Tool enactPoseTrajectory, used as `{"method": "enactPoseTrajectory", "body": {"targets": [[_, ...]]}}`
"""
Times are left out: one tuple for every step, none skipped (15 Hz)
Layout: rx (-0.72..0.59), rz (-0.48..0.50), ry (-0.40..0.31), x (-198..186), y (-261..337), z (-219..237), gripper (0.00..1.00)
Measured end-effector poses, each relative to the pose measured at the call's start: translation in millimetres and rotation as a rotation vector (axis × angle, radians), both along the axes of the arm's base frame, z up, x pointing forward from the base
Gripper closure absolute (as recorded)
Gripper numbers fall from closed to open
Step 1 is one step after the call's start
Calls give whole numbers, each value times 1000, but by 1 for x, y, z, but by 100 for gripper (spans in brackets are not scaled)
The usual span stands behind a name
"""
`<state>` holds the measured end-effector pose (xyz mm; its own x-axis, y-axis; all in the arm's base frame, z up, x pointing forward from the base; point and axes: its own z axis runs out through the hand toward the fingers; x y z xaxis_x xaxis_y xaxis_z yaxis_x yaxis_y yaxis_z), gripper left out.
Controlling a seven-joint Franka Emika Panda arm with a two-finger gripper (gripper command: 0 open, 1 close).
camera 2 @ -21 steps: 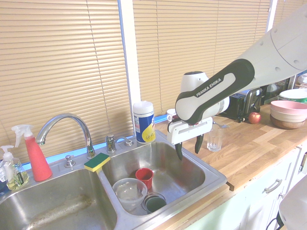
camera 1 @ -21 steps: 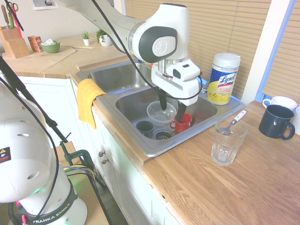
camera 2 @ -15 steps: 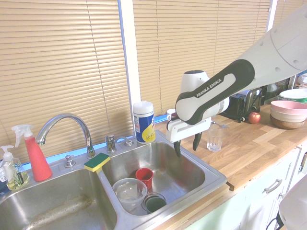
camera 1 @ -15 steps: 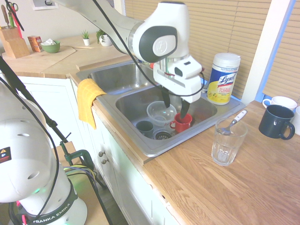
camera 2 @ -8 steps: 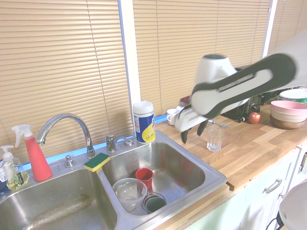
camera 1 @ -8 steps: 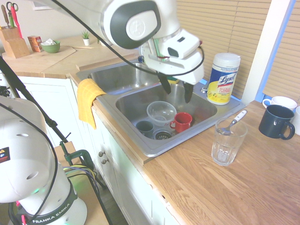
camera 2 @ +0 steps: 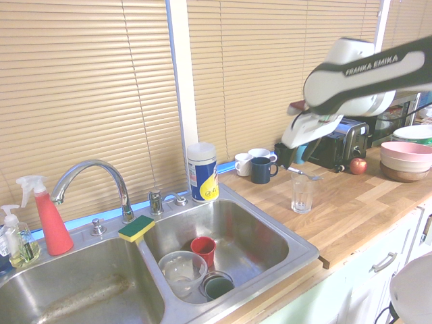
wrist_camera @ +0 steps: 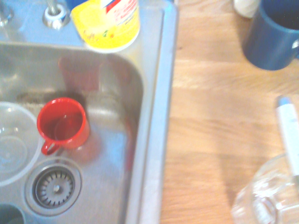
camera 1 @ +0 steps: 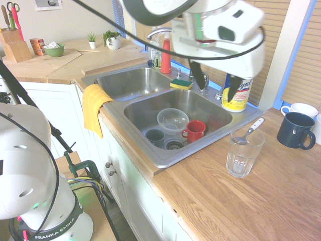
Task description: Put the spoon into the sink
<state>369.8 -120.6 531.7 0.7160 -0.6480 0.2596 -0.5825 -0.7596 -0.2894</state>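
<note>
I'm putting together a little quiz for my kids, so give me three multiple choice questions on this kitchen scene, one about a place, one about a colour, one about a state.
1. Where is the spoon?
A. In the sink
B. In the clear glass
C. On the yellow towel

2. What colour is the mug beside the plastic bowl?
A. Red
B. Green
C. White

3. How is the pincer?
A. Shut on the sponge
B. Shut, holding nothing
C. Open, holding nothing

Answers:
1: B, its handle sticks out over the rim of the glass.
2: A, the mug with a handle, next to the bowl, is red.
3: C, its two fingers stand apart with nothing between them.
</note>
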Motion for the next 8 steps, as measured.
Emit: {"method": "enactPoseTrajectory", "body": {"targets": [[9, -3, 1, 3, -11, 2, 0], [18, -4, 5, 6, -21, 2, 0], [26, -7, 11, 10, -28, -1, 0], [32, -8, 21, 14, -32, -5, 0], [36, -9, 35, 19, -35, -11, 0], [38, -10, 47, 25, -37, -16, 0], [39, -14, 56, 30, -43, -22, 0], [41, -21, 63, 34, -50, -27, 0]]}}
